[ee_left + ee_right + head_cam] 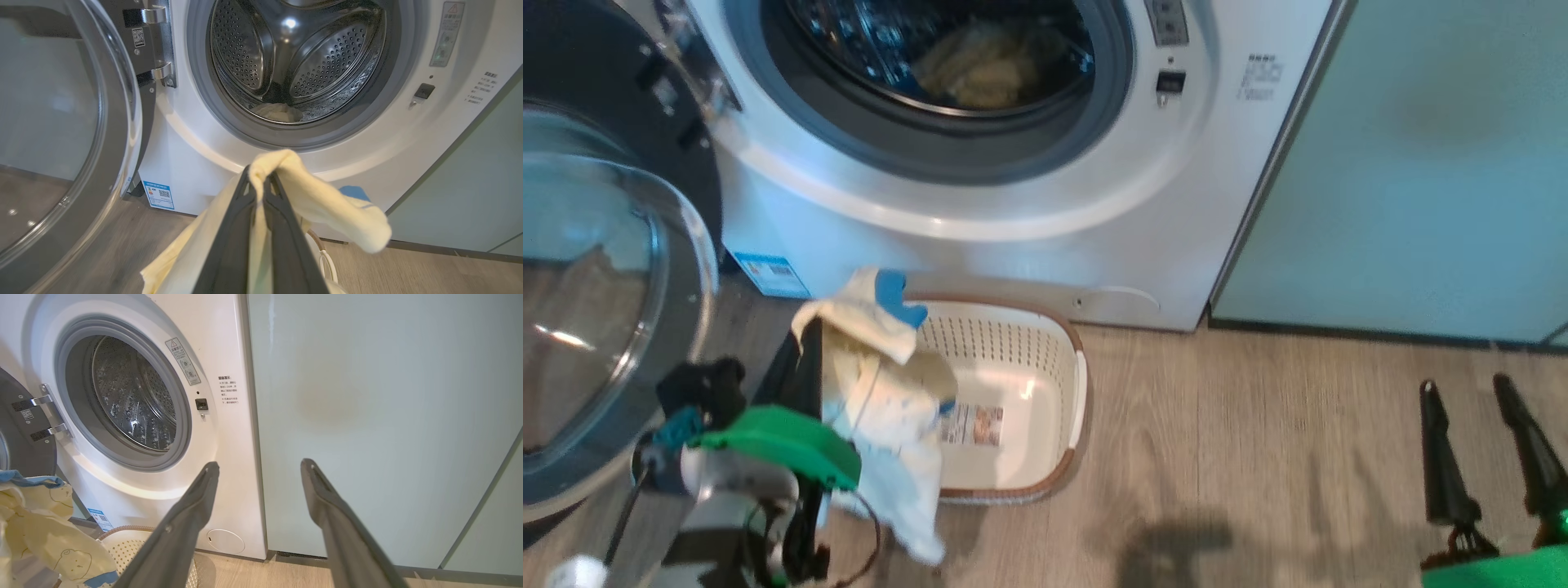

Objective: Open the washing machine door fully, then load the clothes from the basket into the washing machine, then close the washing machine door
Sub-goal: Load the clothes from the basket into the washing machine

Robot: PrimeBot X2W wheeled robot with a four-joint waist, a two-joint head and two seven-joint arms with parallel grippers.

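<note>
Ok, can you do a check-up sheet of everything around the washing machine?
Surface: wooden floor, basket standing on it.
Job's things: washing machine door open; pale yellow garment in drum; basket's visible bottom shows a label.
Clutter: nothing seen.
End effectors: left end effector shut on blue-edged garment over basket; right end effector open, holding nothing.
Cables: thin black loop beside left end effector.
Surroundings: pale green cabinet right of washing machine.

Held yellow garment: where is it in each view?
Head view: yellow garment, lower left, hanging.
Left wrist view: yellow garment, bottom centre, pinched in the shut left gripper.
Right wrist view: yellow garment, bottom-left corner.
Shared landmark: blue-bordered sticker low on the washing machine.
</note>
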